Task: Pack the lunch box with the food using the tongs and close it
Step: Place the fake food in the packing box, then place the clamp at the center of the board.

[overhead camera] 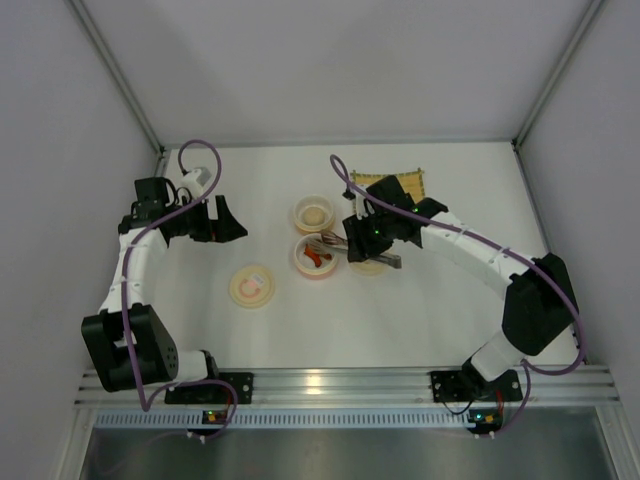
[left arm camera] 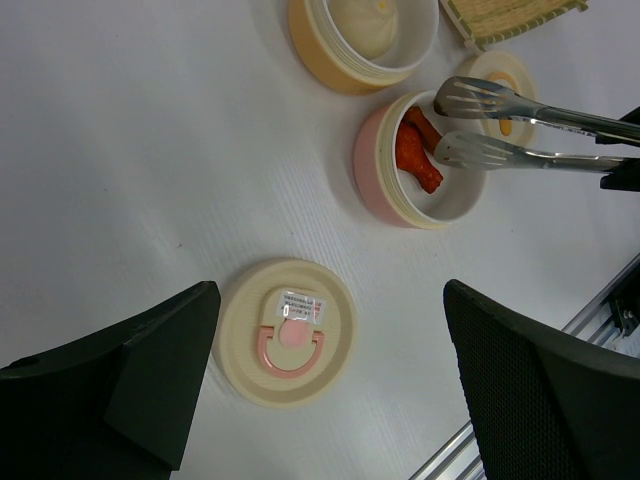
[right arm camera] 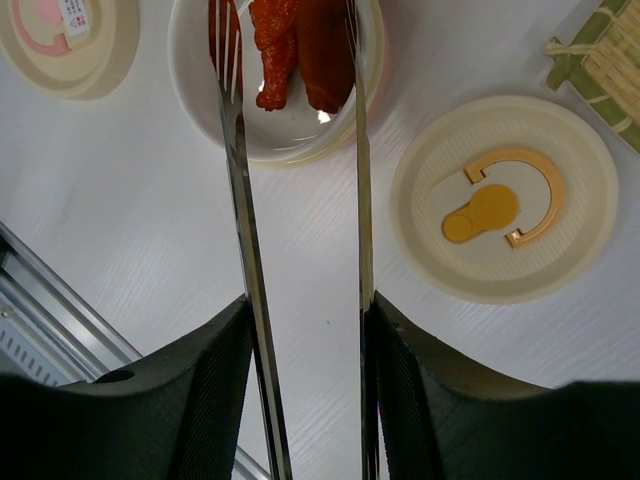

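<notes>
1. Nearest the bases, a cream lid with a pink handle (left arm camera: pixel 288 330) lies flat on the table (left arm camera: pixel 120 150). The left gripper (overhead camera: pixel 225 222) hangs above it, its jaws wide apart and holding nothing.
2. The right gripper (right arm camera: pixel 305 330) pinches the tongs (right arm camera: pixel 238 180) from both sides. The two arms stand apart and the tips are empty. Just beside them lies a second lid, orange-handled (right arm camera: pixel 505 200).
3. The tips sit over the pink bowl (left arm camera: pixel 375 180), flanking the chicken drumsticks (right arm camera: pixel 300 50) – glossy, red-orange, stubby – which lie on the bowl's floor.
4. The step looks like a drop-off. To do it well, the tongs should spread fully and rise straight up clear of the rim before swinging away, so that a tine does not snag the bowl or drag a piece out.
5. Beyond, the white ball (left arm camera: pixel 365 25) – smooth, pale, round – rests in the orange bowl (left arm camera: pixel 320 60).
6. Farthest off is the woven mat (right arm camera: pixel 600 60). Both bowls are uncovered, so closing is not yet done.
</notes>
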Controlling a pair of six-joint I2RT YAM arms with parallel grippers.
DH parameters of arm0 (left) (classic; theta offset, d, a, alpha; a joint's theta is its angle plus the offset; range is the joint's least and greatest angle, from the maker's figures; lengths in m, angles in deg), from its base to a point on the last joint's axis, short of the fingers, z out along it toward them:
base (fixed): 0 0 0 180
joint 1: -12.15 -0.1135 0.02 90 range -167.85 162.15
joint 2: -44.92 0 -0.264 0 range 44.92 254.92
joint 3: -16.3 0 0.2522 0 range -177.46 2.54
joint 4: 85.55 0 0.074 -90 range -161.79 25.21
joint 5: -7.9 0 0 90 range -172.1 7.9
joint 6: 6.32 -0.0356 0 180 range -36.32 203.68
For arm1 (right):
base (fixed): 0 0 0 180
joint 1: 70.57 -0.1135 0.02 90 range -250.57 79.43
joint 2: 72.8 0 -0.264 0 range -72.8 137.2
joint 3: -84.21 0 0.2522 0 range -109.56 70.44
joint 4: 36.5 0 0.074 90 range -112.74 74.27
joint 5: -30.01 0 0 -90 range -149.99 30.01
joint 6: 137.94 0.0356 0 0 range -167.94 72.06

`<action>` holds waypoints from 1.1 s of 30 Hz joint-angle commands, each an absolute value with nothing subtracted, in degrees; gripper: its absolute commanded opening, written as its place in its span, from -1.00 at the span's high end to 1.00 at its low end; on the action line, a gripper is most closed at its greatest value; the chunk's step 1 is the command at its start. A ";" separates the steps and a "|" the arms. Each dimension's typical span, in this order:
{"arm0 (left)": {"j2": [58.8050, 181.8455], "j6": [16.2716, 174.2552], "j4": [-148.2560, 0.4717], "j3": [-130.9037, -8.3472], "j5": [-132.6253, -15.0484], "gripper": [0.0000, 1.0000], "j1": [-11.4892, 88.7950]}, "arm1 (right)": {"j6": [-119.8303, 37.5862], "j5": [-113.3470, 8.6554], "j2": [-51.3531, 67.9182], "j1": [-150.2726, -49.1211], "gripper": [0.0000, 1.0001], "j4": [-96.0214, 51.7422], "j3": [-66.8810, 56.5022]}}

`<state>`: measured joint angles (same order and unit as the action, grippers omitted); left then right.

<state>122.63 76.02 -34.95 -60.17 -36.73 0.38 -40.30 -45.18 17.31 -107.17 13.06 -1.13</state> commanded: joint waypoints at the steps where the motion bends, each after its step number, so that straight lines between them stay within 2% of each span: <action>1: 120.94 74.81 -36.98 -60.21 -35.87 -0.97 0.02 | -41.08 -45.57 15.27 -108.28 0.05 10.92 -1.97; 14: 119.45 73.14 -34.35 -61.00 -36.75 -0.97 0.02 | -47.31 -49.88 4.81 -105.21 0.10 12.59 -3.73; 27: 118.48 72.87 -32.68 -62.32 -37.01 -0.97 0.02 | -55.57 -46.80 3.05 -76.12 0.12 14.44 -1.98; 33: 119.27 73.84 -33.47 -62.85 -37.71 -0.97 0.02 | -62.00 -49.08 10.85 -62.94 0.10 12.34 -3.90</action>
